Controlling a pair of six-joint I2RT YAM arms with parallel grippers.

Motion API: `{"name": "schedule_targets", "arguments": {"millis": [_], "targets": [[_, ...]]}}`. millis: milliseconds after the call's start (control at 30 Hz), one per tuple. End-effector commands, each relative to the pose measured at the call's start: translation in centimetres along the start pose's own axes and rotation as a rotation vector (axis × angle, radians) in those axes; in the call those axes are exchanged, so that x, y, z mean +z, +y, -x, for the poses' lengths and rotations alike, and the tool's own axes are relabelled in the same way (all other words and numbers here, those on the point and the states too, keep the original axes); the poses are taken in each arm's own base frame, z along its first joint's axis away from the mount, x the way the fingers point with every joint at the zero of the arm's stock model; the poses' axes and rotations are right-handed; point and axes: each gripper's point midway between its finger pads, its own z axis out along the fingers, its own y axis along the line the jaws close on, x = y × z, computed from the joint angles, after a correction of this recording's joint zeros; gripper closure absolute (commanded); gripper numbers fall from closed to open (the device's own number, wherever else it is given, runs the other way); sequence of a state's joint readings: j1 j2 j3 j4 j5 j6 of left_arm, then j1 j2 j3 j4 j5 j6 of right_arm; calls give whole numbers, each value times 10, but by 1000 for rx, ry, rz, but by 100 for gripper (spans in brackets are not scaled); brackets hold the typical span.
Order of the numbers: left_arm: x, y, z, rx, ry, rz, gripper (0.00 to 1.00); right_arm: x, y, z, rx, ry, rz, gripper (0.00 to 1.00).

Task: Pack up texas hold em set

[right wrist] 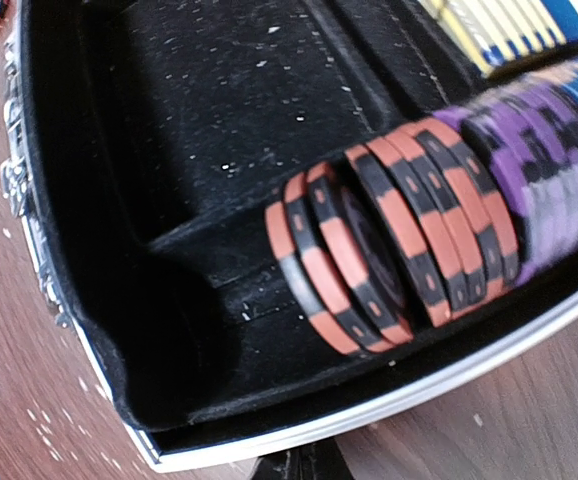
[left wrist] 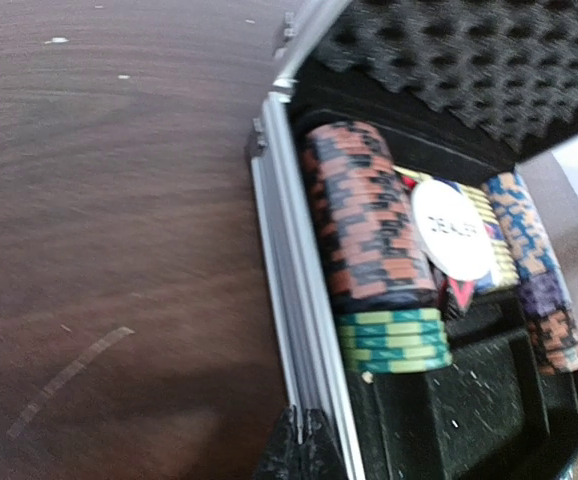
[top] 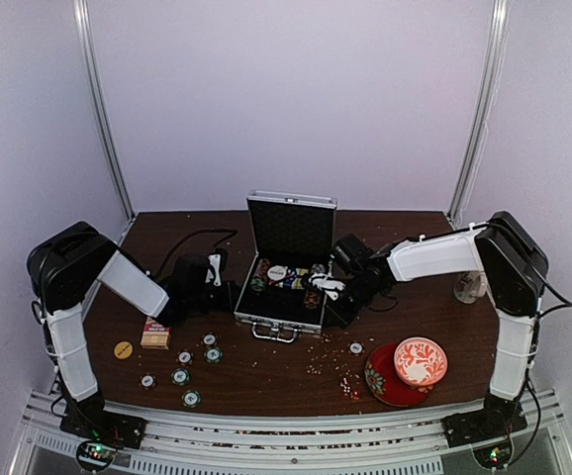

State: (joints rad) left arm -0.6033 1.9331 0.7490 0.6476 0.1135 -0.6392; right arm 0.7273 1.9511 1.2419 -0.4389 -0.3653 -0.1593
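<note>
The silver briefcase stands open at mid table with its foam-lined lid up. Inside lie rows of orange-black chips, green chips, a white dealer button and purple chips. My left gripper is shut and empty, its tips against the outside of the case's left aluminium rim. My right gripper is shut and empty too, just outside the right rim beside the orange-black chips. Several loose chips and the red-tan card box lie on the table at front left. Tiny red dice are scattered at front centre.
A red-and-white bowl on a red saucer sits at the front right. A clear glass jar stands inside the bend of the right arm. A yellow disc lies near the left arm. Small crumbs are strewn in front of the case.
</note>
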Motion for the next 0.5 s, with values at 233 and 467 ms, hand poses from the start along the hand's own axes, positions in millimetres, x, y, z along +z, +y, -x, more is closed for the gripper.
{"name": "schedule_targets", "arguments": {"millis": [233,467], "targets": [[-14,-76,3,62,18,-179,100,-23,-12,-3,-30,-58,-37,93],[-38,-67,32,72,78,16,81,-52,-22,-13,-52,-60,-59,82]]}}
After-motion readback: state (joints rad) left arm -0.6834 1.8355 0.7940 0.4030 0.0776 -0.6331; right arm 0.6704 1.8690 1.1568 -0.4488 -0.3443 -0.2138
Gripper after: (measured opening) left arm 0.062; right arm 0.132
